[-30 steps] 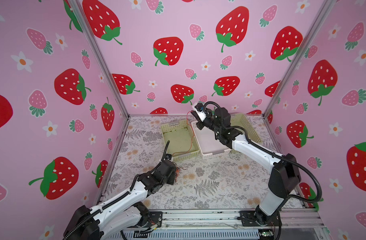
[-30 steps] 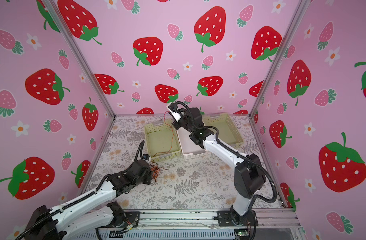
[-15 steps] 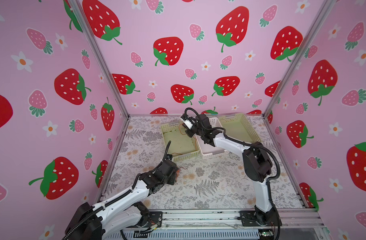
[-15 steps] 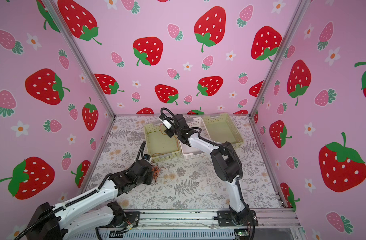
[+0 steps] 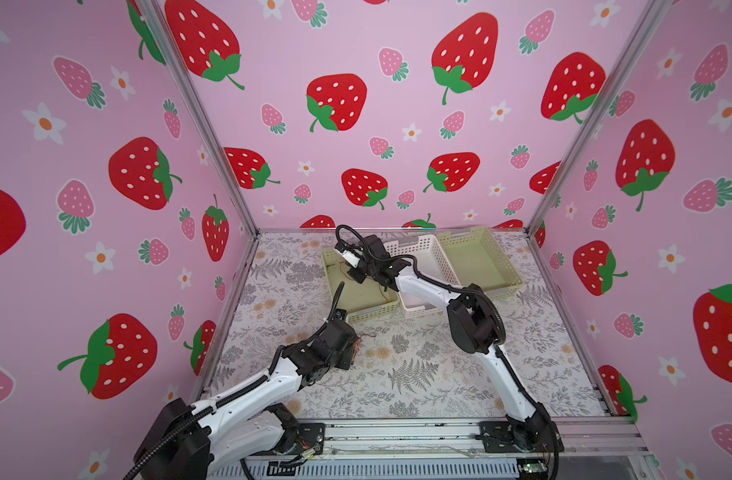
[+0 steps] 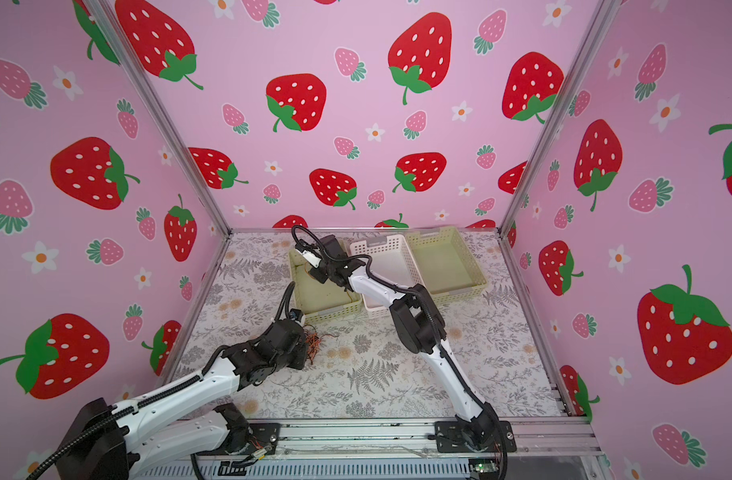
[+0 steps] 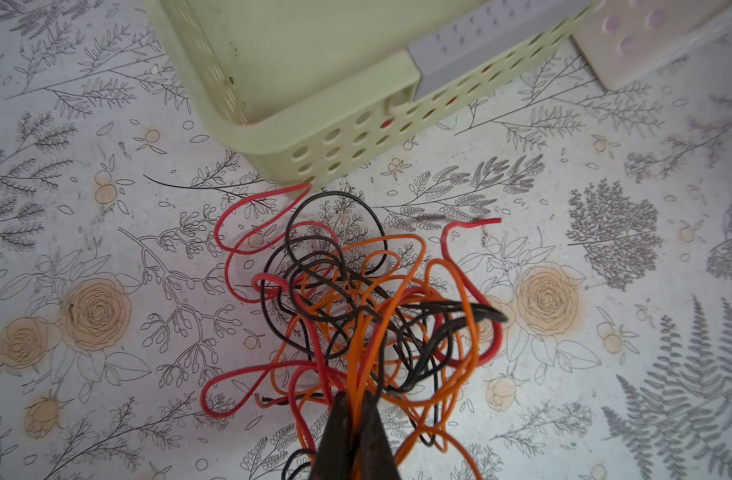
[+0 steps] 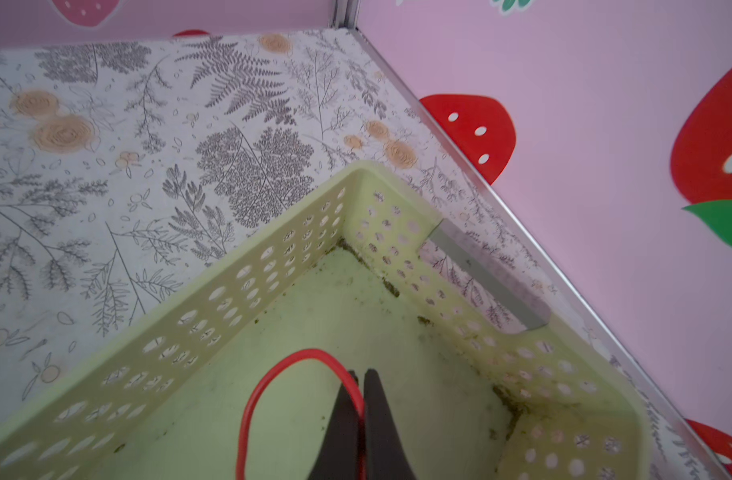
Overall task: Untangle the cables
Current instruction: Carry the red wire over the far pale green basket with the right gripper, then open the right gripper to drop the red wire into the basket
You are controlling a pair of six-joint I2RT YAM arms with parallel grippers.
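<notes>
The cables (image 7: 356, 299) lie in a tangle of red, orange and black wire on the floral mat, just in front of the left green basket (image 7: 335, 137). My left gripper (image 7: 358, 397) is shut on orange strands at the edge of the tangle (image 6: 312, 343). My right gripper (image 8: 361, 374) is shut on a red cable (image 8: 272, 374) that loops over the floor of that green basket (image 8: 231, 299). In both top views the right gripper (image 5: 356, 274) (image 6: 320, 276) hangs low inside the basket (image 5: 372, 311). More of that thin cable (image 5: 383, 291) trails across the basket floor.
A white basket (image 5: 414, 307) stands right of the left green basket, and a second green basket (image 5: 501, 286) stands beyond it at the back right. The pink walls close in behind the baskets. The right arm's elbow (image 5: 472, 324) reaches over the white basket's front.
The right arm has swung left from above the white basket and come down into the left green basket, still shut on the red cable. The left arm has not moved.
</notes>
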